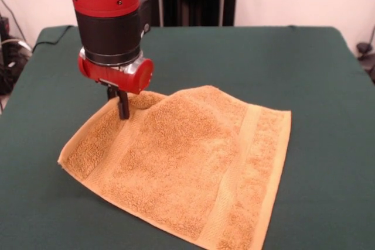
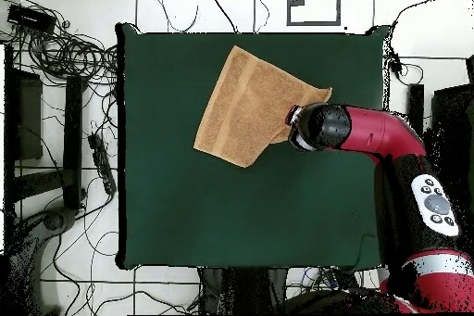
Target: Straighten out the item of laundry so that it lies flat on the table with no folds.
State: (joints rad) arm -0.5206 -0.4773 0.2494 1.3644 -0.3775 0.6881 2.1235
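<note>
1. Towel (image 1: pixel 187 168) in the front view lies mostly spread on the green table (image 1: pixel 328 74), with the left edge, partway along, lifted into a peak at the hand (image 1: pixel 123 108). A soft hump runs across the middle, and the woven band along the right side looks flat.

2. The hand's dark fingers (image 1: pixel 123 107) stand close together at that raised edge and seem to pinch the cloth. I judge this a hold on the towel, though the contact itself is small and partly hidden.

3. Risk, as I judge it: a thin pinch on thick terry may slip, so the edge would drop back into a fold. Pulling too far could drag the whole towel instead of stretching it, since nothing pins the other side. Letting go while high could leave the edge curled under.

4. From overhead, the towel (image 2: pixel 250 108) sits in the table's upper middle, turned diagonally, well inside the edges. The red arm (image 2: pixel 370 132) covers the hand and the held edge, so the grip cannot be checked here.

5. Nothing else lies on the table (image 2: pixel 185 220), so nothing blocks a pull. Cables and stands (image 2: pixel 65 53) lie on the floor well apart from the cloth.
</note>
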